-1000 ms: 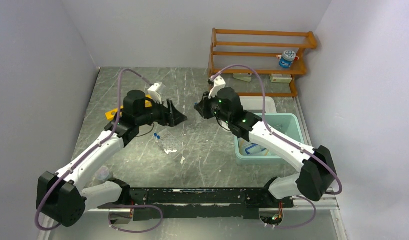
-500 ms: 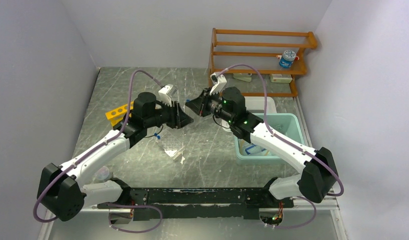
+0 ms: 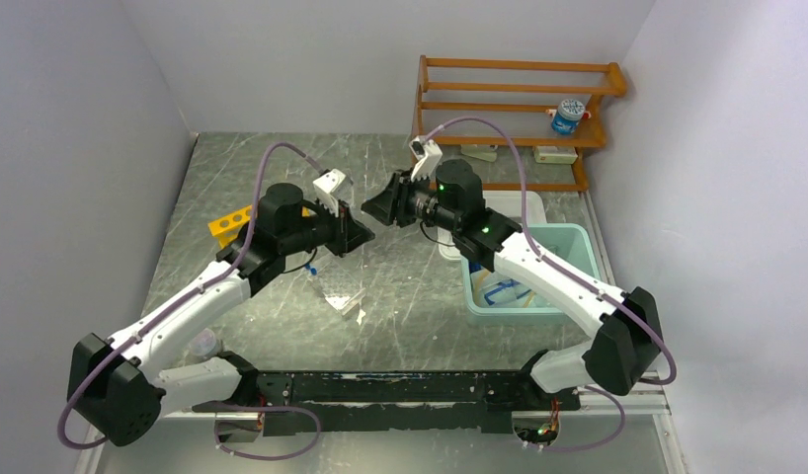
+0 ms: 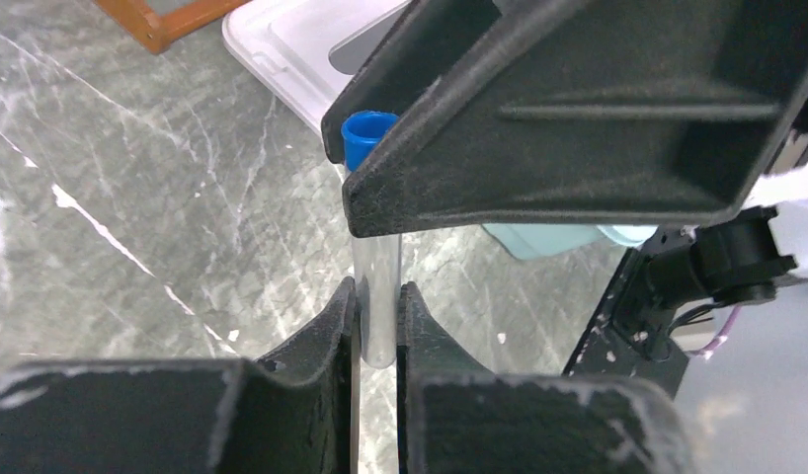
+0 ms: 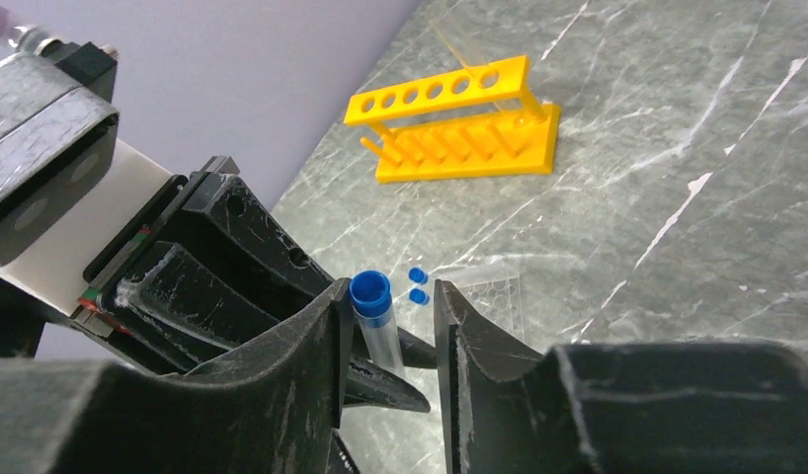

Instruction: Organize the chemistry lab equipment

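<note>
One blue-capped tube [image 4: 375, 252] shared between two hands
It is clamped in the left hand [image 4: 377, 296] and flanked at its cap by the parted right hand [image 5: 388, 296], raised right of the yellow rack [image 5: 459, 123].

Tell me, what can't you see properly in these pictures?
- Left wrist view: the tube's upper part, behind a right finger.
- Top view: the tube itself, too small to spot.
- Top view: part of the tub's inside, under the right arm.
</note>
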`<control>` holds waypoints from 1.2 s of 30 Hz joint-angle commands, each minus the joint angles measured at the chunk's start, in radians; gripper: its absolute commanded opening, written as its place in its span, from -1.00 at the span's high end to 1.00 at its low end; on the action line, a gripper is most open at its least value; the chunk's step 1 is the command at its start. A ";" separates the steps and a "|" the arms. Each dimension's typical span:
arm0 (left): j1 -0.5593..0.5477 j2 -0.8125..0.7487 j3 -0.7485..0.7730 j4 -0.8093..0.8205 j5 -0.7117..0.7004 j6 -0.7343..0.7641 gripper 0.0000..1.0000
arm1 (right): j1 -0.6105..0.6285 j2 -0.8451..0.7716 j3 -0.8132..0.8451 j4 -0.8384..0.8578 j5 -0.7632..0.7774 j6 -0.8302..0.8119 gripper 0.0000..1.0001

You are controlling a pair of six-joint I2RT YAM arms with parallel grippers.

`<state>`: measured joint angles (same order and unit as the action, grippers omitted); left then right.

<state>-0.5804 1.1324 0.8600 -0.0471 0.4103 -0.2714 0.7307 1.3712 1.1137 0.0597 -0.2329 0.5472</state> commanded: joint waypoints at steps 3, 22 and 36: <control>-0.001 -0.055 0.058 -0.060 0.049 0.159 0.91 | -0.019 0.043 0.078 -0.139 -0.088 -0.031 0.23; 0.006 -0.082 0.128 -0.208 -0.317 0.061 -0.33 | -0.023 -0.021 -0.020 -0.061 0.157 -0.194 0.85; 0.064 -0.106 0.362 -0.301 -0.625 -0.046 -0.28 | 0.371 0.045 -0.253 0.319 0.461 -0.445 0.85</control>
<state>-0.5205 1.0405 1.1427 -0.3260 -0.1501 -0.3035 1.0100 1.3750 0.8921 0.1936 0.1356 0.1799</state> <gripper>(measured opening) 0.642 0.188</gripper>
